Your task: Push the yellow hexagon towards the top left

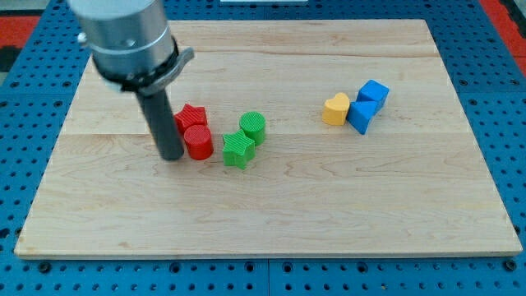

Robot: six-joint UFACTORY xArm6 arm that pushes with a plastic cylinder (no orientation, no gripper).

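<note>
A yellow block (335, 108), heart-like in outline, lies right of the board's middle, touching a blue block (361, 115). A second blue cube (374, 92) sits just above that one. My tip (171, 157) rests on the board far to the left of the yellow block, right beside the left side of a red cylinder (198, 141). A red star (191, 117) lies just above the red cylinder, partly behind the rod.
A green star (237, 150) and a green cylinder (253, 127) sit close together right of the red blocks. The wooden board (271, 222) lies on a blue pegboard table (33, 99). The arm's grey body (127, 37) covers the top left corner.
</note>
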